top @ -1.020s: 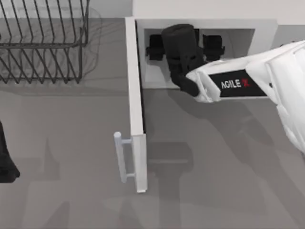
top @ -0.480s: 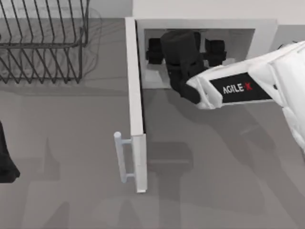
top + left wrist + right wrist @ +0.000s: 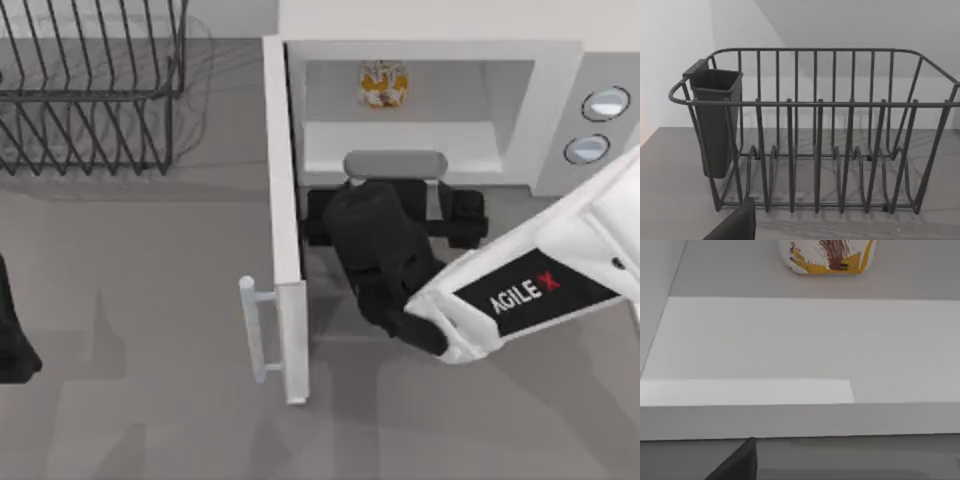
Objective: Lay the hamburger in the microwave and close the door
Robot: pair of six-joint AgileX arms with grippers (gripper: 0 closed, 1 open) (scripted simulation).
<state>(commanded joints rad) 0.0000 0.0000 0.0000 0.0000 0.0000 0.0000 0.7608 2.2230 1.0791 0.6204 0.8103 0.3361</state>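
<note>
The hamburger [image 3: 383, 84] sits inside the microwave [image 3: 430, 25]. The right hand [image 3: 392, 215] is apart, empty. Next, push the door [image 3: 283, 215] shut.

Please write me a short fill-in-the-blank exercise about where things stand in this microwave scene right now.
1. The hamburger lies inside the ____.
2. The door stands ____.
3. The right gripper is on the table side of the microwave's opening, ____ the cavity.
4. The black wire rack stands on the table's ____ side.

Missing words: microwave; open; outside; left
</note>
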